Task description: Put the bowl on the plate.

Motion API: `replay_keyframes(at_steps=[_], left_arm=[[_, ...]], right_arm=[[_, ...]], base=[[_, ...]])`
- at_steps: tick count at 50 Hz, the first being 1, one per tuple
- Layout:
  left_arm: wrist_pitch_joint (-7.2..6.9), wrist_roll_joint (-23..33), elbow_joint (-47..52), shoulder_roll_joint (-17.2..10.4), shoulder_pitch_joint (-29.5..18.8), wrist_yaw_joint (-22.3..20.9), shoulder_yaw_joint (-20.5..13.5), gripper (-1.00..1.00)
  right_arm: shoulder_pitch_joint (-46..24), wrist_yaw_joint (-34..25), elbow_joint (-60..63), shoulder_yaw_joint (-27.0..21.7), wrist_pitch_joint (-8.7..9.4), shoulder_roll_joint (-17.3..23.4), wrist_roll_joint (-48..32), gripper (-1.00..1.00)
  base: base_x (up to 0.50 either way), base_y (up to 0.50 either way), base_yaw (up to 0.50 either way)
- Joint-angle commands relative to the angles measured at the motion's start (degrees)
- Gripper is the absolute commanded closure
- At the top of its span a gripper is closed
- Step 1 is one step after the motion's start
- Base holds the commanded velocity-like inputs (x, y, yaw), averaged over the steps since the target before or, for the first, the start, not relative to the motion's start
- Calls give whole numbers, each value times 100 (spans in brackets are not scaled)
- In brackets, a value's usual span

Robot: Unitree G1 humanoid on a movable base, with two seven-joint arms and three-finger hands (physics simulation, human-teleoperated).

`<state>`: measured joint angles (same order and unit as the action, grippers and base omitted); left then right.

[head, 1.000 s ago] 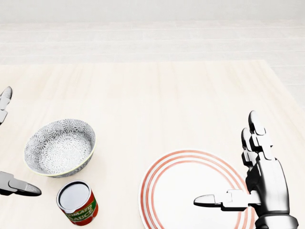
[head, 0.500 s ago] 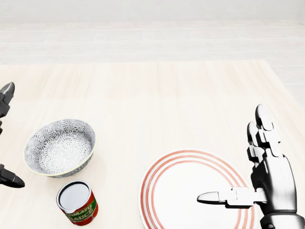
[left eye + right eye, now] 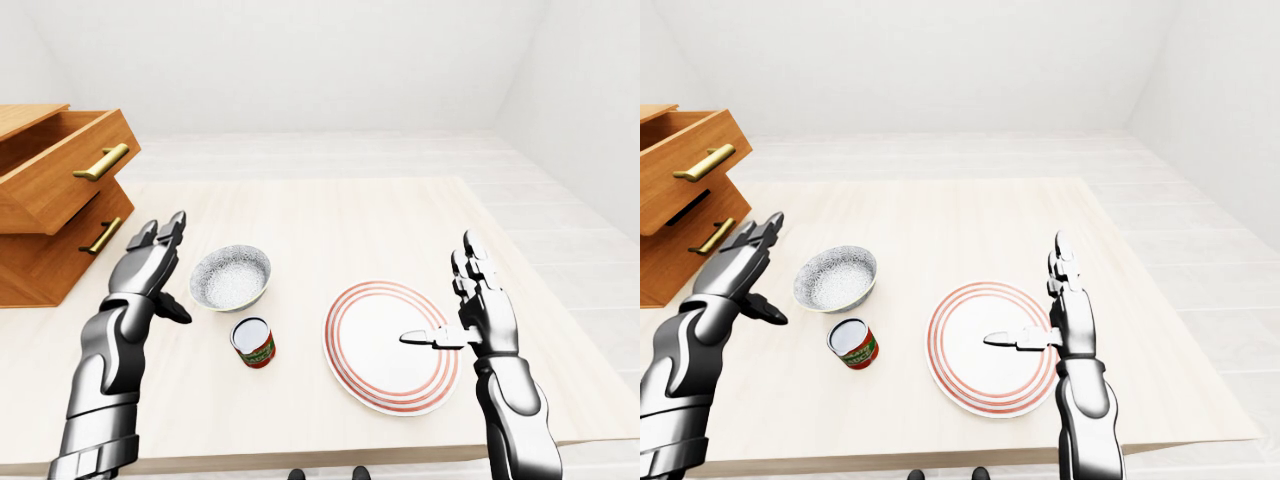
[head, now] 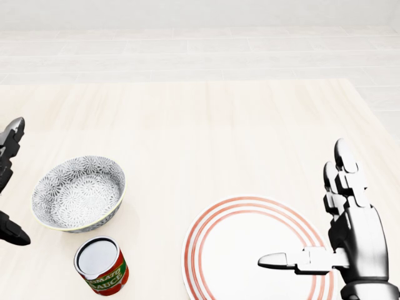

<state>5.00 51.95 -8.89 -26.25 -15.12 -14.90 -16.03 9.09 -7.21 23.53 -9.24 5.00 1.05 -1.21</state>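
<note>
**Lining up on the bowl, nothing held yet**

I judge this to be the approach step. The patterned bowl (image 4: 78, 192) sits upright on the worktop (image 4: 206, 125), well left of the red-ringed plate (image 4: 240, 247) and not on it. My left robot hand (image 3: 150, 266) hangs just left of the bowl with its fingers spread wide, empty and clear of the rim. My right robot hand (image 3: 482, 318) is also spread and empty, with its thumb pointing in over the plate's right edge.

Next I need the left fingers round the bowl's wall, then a lift and a carry rightward. The tomato-sauce can (image 4: 101, 265) stands just below the bowl in the head view, so a low carry could clip it. I would also move the right thumb out of the landing spot. The wooden drawer chest (image 3: 55, 195) at far left is no obstacle.
</note>
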Motion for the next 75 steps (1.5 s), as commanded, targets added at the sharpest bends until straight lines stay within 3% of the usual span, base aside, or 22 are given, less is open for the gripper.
replay_keyframes(at_steps=[1, 15, 28, 75], left_arm=[[0, 235, -504, 75, -125, 327, 206, -100], [0, 505, -867, 242, -259, 609, 520, -100], [0, 605, -905, 377, -337, 611, 661, -100], [0, 939, -2104, 492, -659, 1229, 1096, -100]], right_arm=[[32, 3, -2, 11, 0, -11, -2, -100], [73, -4, 112, 30, 0, -26, -10, -100], [-18, 4, 107, 81, 0, -13, -30, -100], [132, -26, 357, 75, 0, -44, -67, -100]], base=[[0, 0, 0], [0, 0, 0], [0, 0, 0], [0, 0, 0]])
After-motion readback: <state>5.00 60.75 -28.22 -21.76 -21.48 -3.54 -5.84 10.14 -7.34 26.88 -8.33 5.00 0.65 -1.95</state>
